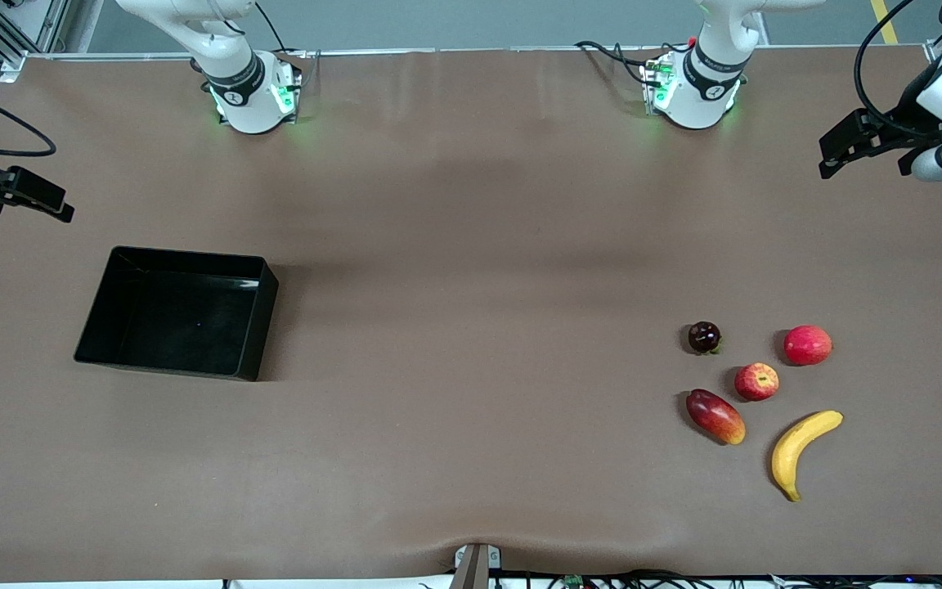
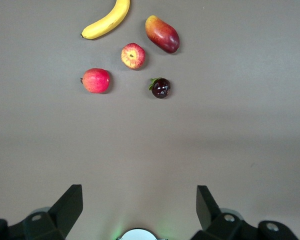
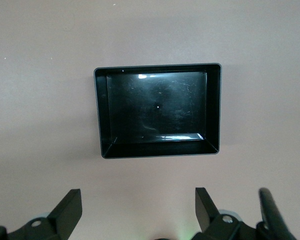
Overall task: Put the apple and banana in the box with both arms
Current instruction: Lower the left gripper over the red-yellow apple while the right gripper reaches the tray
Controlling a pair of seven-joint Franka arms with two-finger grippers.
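Observation:
The apple [image 1: 756, 381] lies among fruits toward the left arm's end of the table, and the banana [image 1: 802, 450] lies nearer the front camera than it. The black box [image 1: 262, 327] stands empty toward the right arm's end. My left gripper [image 1: 829, 159] hangs open and empty, high over that end's table edge. Its wrist view shows the open gripper [image 2: 139, 200], the apple [image 2: 133, 55] and the banana [image 2: 107, 21]. My right gripper [image 1: 58, 209] hangs open and empty over the other table edge. Its wrist view shows the open gripper [image 3: 137, 202] and the box [image 3: 98, 110].
A pinkish-red round fruit [image 1: 807, 344], a dark round fruit [image 1: 704, 337] and a red-orange mango-like fruit [image 1: 715, 415] lie around the apple. Both arm bases [image 1: 254, 94] stand along the table's edge farthest from the front camera. Brown table lies between box and fruits.

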